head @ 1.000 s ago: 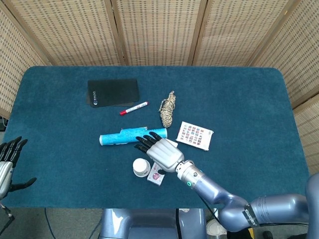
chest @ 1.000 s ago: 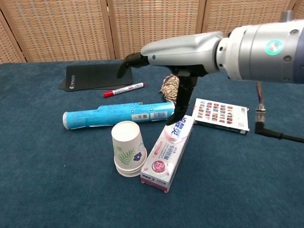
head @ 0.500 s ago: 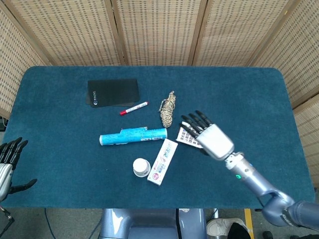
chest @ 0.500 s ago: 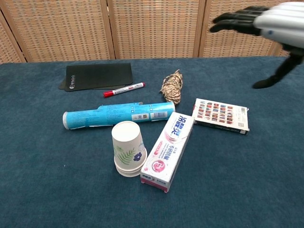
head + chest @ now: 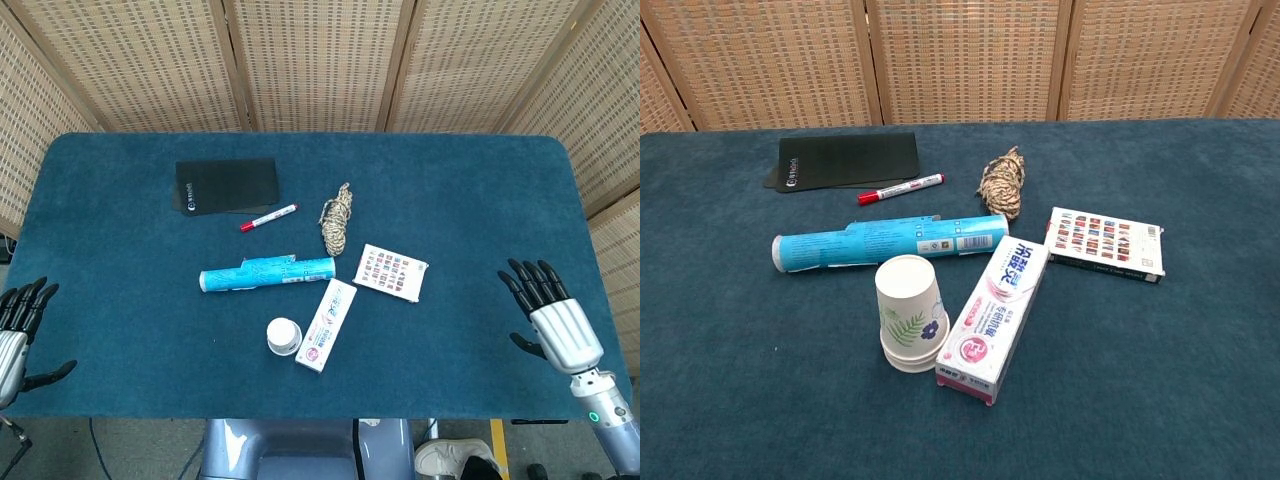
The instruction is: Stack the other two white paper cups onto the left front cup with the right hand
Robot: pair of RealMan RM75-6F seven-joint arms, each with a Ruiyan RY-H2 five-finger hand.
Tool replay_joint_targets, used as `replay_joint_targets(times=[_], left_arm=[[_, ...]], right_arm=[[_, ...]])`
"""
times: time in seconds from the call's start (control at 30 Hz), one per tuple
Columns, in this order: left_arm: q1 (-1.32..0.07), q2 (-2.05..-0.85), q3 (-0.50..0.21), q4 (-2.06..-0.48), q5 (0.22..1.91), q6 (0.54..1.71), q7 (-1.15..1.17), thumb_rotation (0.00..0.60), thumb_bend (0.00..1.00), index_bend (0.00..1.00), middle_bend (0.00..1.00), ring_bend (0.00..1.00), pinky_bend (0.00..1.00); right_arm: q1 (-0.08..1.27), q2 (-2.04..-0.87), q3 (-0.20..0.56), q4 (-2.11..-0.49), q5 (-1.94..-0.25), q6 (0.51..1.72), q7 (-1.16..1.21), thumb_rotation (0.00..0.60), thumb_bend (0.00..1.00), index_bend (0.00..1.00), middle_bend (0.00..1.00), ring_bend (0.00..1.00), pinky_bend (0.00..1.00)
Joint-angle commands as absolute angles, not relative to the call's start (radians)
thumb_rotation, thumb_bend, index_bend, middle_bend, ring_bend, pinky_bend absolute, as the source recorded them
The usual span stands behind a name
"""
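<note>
Woven cane screens stood behind a table (image 5: 120,330) covered with dark teal cloth. At the far left edge, the left hand (image 5: 14,322) waited off the cloth, its fingers spread and holding nothing, probably because the task belongs to the other hand. Near the back lay a black mat (image 5: 845,160) and a red marker (image 5: 902,187). In front of them a blue tube (image 5: 888,243) lay on its side. Just before it stood the paper cup stack (image 5: 909,313), upside down; ridges at its base suggested nested cups, so I judged the stacking finished. A toothpaste box (image 5: 995,318) lay beside the stack, very near or touching it; I cannot tell which. Behind were a twine bundle (image 5: 1001,182) and a card box (image 5: 1106,243). At the far right, the right hand (image 5: 556,318) hovered with fingers apart and empty, well apart from the cups.
</note>
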State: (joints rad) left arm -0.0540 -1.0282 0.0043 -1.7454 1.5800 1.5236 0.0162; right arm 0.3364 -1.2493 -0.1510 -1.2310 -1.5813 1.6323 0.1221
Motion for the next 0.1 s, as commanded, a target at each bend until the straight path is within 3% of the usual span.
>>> replay_joint_targets(times=[0.03, 0.1], left_arm=[[-0.053, -1.03, 0.004, -1.743, 1.583, 1.527, 0.017, 0.6, 0.0, 0.0, 0.0, 0.0, 0.0], [-0.052, -1.03, 0.004, -1.742, 1.584, 1.531, 0.016, 0.6, 0.0, 0.0, 0.0, 0.0, 0.0]], right_arm=[[0.279, -1.196, -0.154, -1.369, -1.546, 1.636, 0.027, 0.6, 0.0, 0.0, 0.0, 0.0, 0.0], [0.264, -1.18, -0.148, -1.432, -1.525, 1.628, -0.017, 0.6, 0.0, 0.0, 0.0, 0.0, 0.0]])
